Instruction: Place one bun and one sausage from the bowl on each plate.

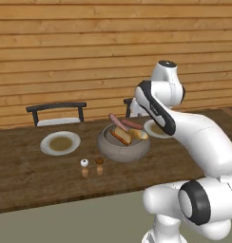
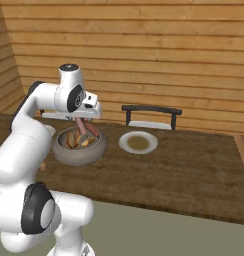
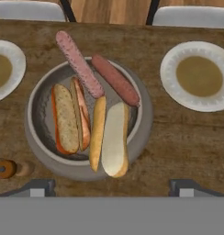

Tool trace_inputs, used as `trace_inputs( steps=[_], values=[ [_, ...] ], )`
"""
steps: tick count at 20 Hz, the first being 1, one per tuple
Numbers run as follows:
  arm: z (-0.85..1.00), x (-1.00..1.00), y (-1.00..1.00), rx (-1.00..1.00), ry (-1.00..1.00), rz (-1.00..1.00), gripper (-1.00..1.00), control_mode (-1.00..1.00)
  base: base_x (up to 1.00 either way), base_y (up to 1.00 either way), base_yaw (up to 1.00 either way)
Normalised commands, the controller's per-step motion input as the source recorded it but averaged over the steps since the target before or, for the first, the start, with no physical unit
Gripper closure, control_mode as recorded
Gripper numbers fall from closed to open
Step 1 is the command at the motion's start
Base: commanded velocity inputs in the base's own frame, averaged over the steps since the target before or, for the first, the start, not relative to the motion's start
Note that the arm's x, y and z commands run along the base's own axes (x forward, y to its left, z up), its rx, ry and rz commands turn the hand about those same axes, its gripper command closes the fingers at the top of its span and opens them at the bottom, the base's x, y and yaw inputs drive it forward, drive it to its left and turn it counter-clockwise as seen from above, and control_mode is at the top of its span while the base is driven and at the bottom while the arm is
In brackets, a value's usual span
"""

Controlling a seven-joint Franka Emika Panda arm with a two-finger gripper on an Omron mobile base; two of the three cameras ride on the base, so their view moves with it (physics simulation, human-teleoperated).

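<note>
Nothing is plated yet: both buns (image 3: 114, 140) and sausages (image 3: 80, 64) lie in the bowl (image 3: 146, 120), both plates (image 3: 197, 76) bare of them; the jaws stand apart, empty.

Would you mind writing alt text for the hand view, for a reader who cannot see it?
Seen from above, a grey bowl on a wooden table holds two buns and two sausages that lean over its far rim. A white plate with no bun or sausage on it lies at each side, and the open fingers hover at the near edge.

A grey bowl (image 3: 146, 120), flanked by two white plates (image 3: 171, 87) (image 3: 15, 55), and small shakers (image 1: 84, 163) are borne by the wooden tabletop (image 1: 32, 178).
</note>
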Motion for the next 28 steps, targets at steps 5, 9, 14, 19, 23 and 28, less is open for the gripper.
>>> trace_inputs(
  steps=[5,9,14,19,23,28],
  values=[
    [-0.22,-0.01,0.12,-0.04,0.00,0.00,-1.00,-1.00,0.00,0.00,0.00],
    [-0.25,0.00,0.19,-0.03,0.02,0.00,-1.00,-1.00,0.00,0.00,0.00],
    [-0.26,0.00,0.01,0.00,0.03,0.00,-1.00,-1.00,0.00,0.00,0.00],
    [-0.20,0.00,0.09,-0.01,0.00,0.00,-1.00,-1.00,0.00,0.00,0.00],
    [-0.32,0.00,0.01,0.00,0.03,0.00,-1.00,-1.00,0.00,0.00,0.00],
    [-0.35,0.00,0.05,0.00,0.04,0.00,-1.00,-1.00,0.00,0.00,0.00]
  ],
)
